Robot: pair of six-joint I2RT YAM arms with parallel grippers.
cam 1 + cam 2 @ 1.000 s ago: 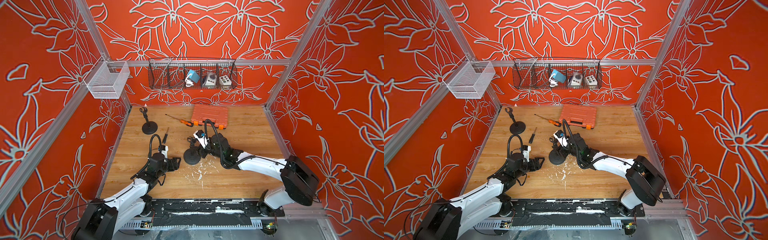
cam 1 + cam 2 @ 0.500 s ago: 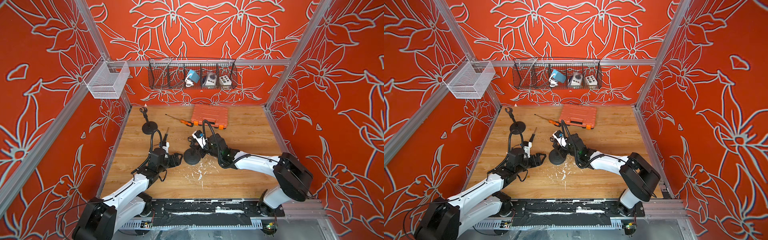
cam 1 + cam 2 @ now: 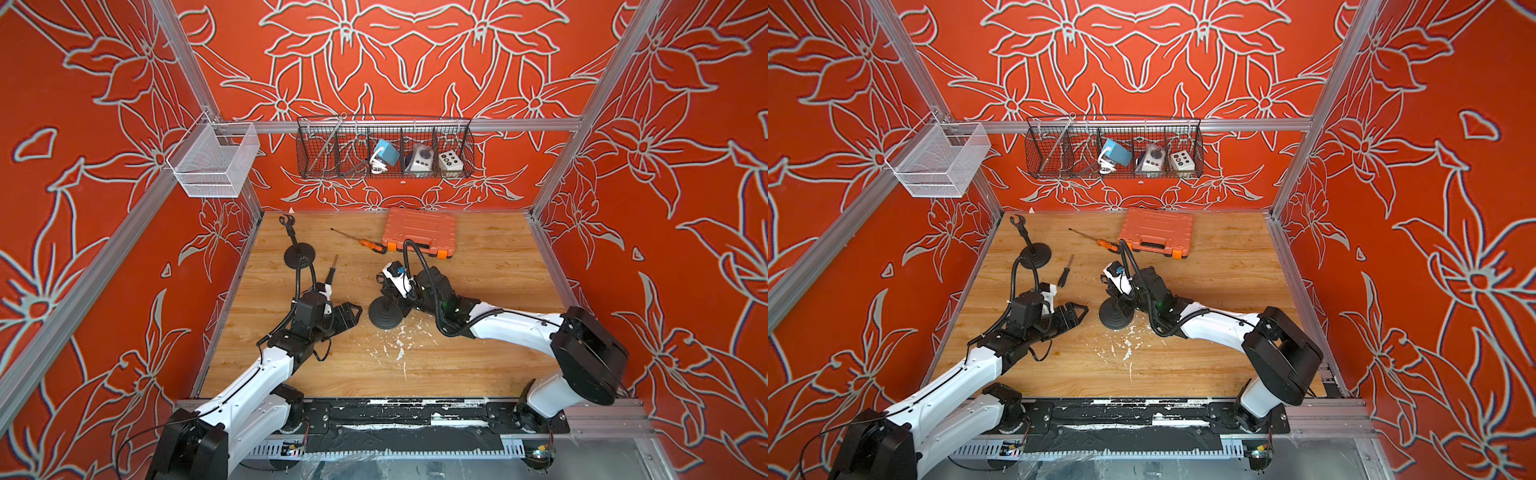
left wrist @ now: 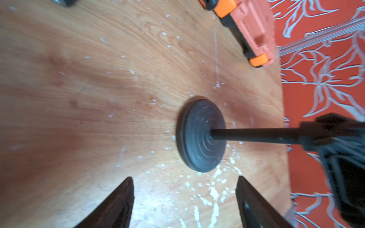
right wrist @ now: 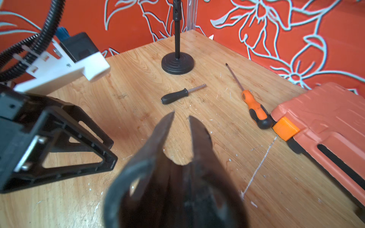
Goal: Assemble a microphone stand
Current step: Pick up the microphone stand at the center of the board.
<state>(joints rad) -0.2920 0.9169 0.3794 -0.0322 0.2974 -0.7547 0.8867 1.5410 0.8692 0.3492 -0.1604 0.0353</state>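
1. The round black base (image 3: 384, 320) is seen lying flat on the wooden table (image 3: 478, 353), near the middle, among white scuff marks.
2. A thin black pole (image 4: 256, 135) is planted in the centre of the base and stands upright from it.
3. The right gripper (image 5: 181, 115) is placed directly over the base. Its jaws are drawn almost together, with only a sliver left at the tips. In the left wrist view the pole is seen running straight into them, so it is clamped up the pole, clear of the base.
4. The left gripper (image 4: 184, 178) is held low, just beside the base, on the side toward the left wall. Its jaws are spread wide, nothing is held between them, and the base is not touched.
5. A second stand (image 3: 298, 254), already fitted with a pole and a clip on top, is found upright at the back left of the table.
6. A black-handled screwdriver (image 3: 331, 274) is laid flat between that stand and the left gripper.
7. An orange-handled screwdriver (image 3: 372, 245) is laid further back, its handle end just beside the closed orange case (image 3: 422, 232), which is set near the back wall.
8. On the back wall a dark wire basket (image 3: 384, 147) holding small devices is hung, and a white mesh basket (image 3: 212, 166) is hung at the left corner.
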